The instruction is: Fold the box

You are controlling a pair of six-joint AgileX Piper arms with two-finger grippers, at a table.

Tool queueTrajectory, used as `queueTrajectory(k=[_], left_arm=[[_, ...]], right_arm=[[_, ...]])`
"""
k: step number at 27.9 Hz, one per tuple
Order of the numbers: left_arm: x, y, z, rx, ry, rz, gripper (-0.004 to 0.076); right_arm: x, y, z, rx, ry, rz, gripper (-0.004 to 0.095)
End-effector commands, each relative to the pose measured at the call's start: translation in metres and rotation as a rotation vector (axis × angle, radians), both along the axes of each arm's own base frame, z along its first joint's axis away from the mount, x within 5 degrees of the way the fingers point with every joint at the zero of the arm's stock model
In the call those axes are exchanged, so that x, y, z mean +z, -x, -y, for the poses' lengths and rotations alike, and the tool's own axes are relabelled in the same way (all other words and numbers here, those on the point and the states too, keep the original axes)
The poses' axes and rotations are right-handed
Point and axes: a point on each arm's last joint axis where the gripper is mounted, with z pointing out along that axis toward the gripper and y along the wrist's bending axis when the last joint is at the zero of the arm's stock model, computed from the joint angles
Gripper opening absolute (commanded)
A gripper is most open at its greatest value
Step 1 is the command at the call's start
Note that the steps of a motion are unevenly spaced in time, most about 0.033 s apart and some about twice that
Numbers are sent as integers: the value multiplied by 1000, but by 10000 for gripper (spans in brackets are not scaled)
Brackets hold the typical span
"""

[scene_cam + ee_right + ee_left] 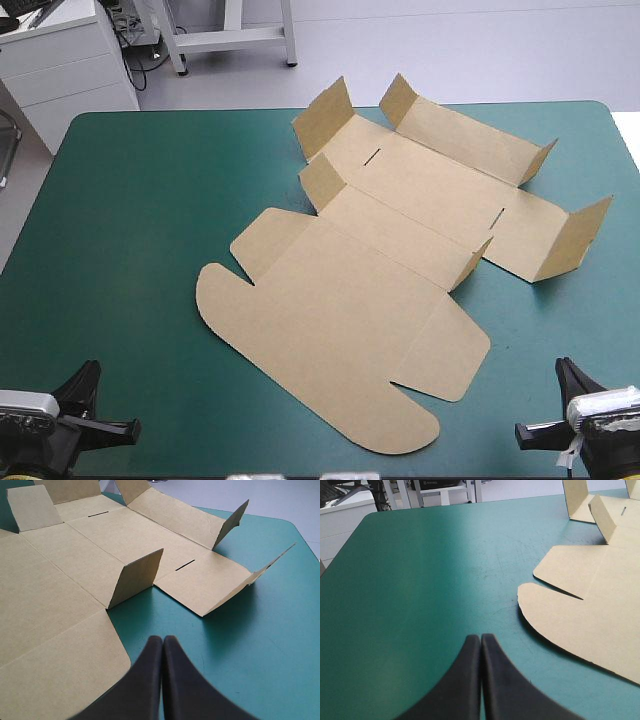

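The brown box [370,260] lies mostly flat across the middle of the teal-green table, its wide lid panel toward the near edge and several small side flaps standing up at the far end. My left gripper [88,382] sits at the near left corner, shut and holding nothing; the box's rounded lid flap [580,615] lies ahead of it and off to one side. My right gripper [565,372] rests at the near right corner, also shut and holding nothing. Just ahead of its black fingertips [162,645] stands an upright flap [135,577], with the box [65,600] spreading beyond.
White drawers [60,60] and a metal frame [230,35] stand beyond the table's far edge. Bare teal-green cover [120,230] stretches to the left of the box, with a narrower strip along the near edge.
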Motion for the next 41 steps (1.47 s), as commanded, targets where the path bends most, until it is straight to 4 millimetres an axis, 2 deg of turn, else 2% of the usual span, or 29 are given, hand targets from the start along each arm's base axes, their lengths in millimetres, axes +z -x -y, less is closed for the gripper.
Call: queueTrajectory(k=[1,19,23,26,29,33,35,36,41], left_arm=[[13,1,0,-10,21,93,-32],[13,1,0,-10,21,93,-32],[13,1,0,-10,21,93,-32],[13,1,0,-10,21,93,-32],[13,1,0,-10,21,93,-32],[13,1,0,-10,21,93,-32],[13,1,0,-10,21,93,-32],[13,1,0,-10,21,93,-32],[13,1,0,-10,21,93,-32]], right_arm=[[15,5,0,-8,-1,116,-23],[15,5,0,-8,0,116,-23],[15,5,0,-7,2,116,7],[15,5,0,-7,2,116,82],[15,5,0,-7,2,116,227],[15,5,0,-7,2,116,545],[15,5,0,-8,-1,116,650],[15,5,0,-9,0,116,686],[15,4,1,-9,4,112,685]])
